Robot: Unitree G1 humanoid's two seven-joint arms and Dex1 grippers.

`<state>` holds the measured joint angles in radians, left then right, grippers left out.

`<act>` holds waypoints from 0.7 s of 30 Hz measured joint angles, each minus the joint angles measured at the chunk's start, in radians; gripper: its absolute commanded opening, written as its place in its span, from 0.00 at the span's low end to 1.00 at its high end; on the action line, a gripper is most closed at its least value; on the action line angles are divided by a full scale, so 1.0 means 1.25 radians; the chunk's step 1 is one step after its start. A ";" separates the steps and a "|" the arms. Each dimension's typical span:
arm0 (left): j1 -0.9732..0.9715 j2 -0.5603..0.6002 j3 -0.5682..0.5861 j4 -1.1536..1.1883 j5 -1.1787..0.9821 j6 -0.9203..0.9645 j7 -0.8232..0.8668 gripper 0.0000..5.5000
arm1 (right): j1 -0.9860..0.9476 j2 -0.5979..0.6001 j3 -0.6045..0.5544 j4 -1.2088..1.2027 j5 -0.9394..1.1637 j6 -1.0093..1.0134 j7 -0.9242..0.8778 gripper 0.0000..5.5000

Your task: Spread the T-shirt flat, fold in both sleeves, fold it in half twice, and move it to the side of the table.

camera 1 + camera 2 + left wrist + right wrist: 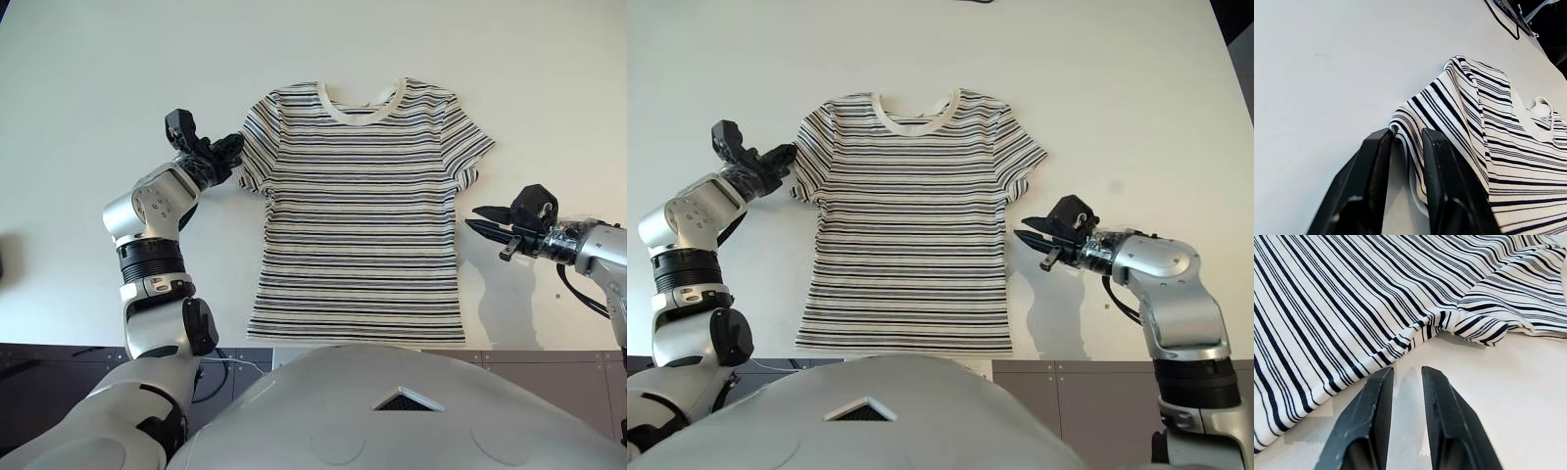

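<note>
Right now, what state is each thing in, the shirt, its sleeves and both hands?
T-shirt: spread flat, front up, unfolded.
Left sleeve: out to the side, not folded in.
Left hand: at that sleeve's edge; grip unclear.
Right sleeve: out to the side, slightly rumpled, untouched.
Right hand: open a little, empty, beside the T-shirt.

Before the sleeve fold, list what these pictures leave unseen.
Black-and-white striped fabric T-shirt: left sleeve's edge, eye views, partly covered by the black left hand.
Its bottom hem and right sleeve, left wrist view: cut off by the frame.
Its collar, right wrist view: beyond the frame.
</note>
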<state>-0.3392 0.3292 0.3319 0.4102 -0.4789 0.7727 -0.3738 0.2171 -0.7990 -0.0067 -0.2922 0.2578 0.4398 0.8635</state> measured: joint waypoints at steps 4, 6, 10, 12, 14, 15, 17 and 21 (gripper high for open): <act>-0.010 0.000 0.013 0.022 0.000 -0.004 0.012 0.03 | 0.001 0.003 0.005 -0.001 0.000 0.000 -0.007 0.19; -0.016 0.000 0.014 0.029 0.000 -0.006 0.013 0.03 | 0.002 0.005 0.009 -0.003 0.000 0.000 -0.008 0.19; -0.016 0.000 0.014 0.014 0.001 -0.004 0.018 0.03 | 0.004 0.005 0.013 -0.005 -0.002 0.000 -0.015 0.19; -0.013 0.000 0.011 -0.030 -0.008 0.015 0.019 0.03 | 0.010 0.006 0.014 -0.008 -0.006 0.000 -0.019 0.19; -0.014 -0.007 0.008 -0.079 -0.020 0.041 0.024 0.03 | 0.018 0.009 0.014 -0.010 -0.008 0.000 -0.024 0.19; -0.014 -0.012 0.008 -0.095 -0.023 0.050 0.030 0.03 | 0.022 0.010 0.014 -0.010 -0.009 0.000 -0.026 0.19; -0.018 -0.025 0.009 -0.130 -0.040 0.077 0.045 0.03 | 0.027 0.013 0.016 -0.010 -0.011 0.000 -0.033 0.19; -0.025 -0.044 -0.017 -0.184 -0.051 0.113 0.065 0.03 | 0.028 0.021 0.021 -0.011 -0.015 -0.001 -0.039 0.19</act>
<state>-0.3699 0.2744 0.3104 0.1802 -0.5430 0.9145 -0.2931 0.2525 -0.7725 0.0192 -0.3057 0.2388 0.4389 0.8150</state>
